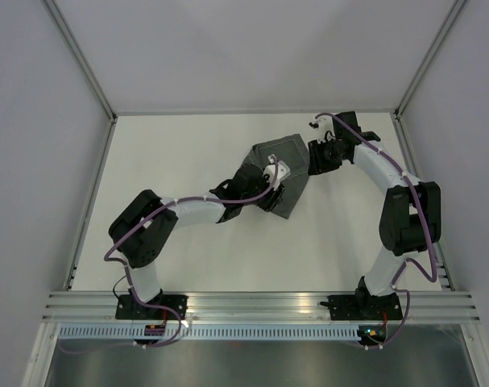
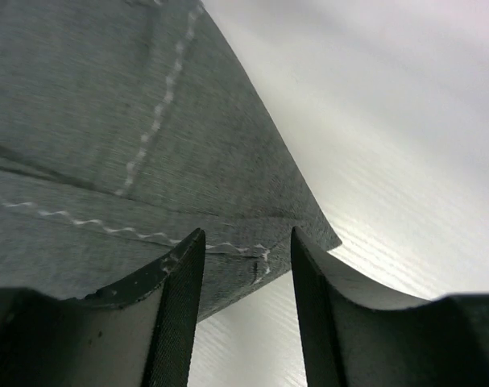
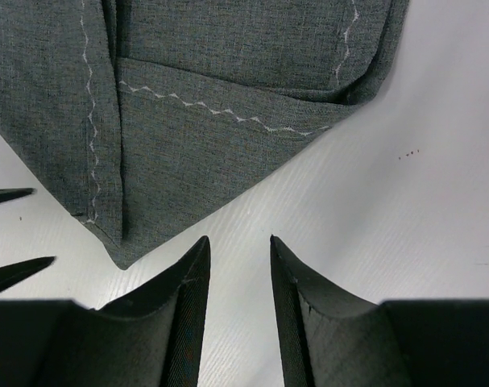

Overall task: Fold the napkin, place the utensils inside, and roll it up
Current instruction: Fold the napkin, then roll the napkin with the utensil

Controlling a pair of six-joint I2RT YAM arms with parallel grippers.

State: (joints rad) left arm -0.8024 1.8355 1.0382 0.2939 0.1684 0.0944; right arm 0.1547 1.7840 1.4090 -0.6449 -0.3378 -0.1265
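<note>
Top external view: left gripper (image 2: 248,235) at the large dark grey square fabric napkin (image 1: 286,155), mid-desk (image 1: 180,153); right gripper (image 3: 239,239) beside it.
To fold cleanly, I'd take the stitched hem corner (image 2: 263,256) squarely and carry it over low (edges matched). Left jaws stand apart, that corner showing between them, unclamped; right jaws stand narrowly apart over the desk, holding nothing.

The dark grey napkin (image 1: 286,161), hemmed with pale zigzag stitching, lay folded over itself in uneven layers near the far middle of the table (image 1: 188,153).
</note>
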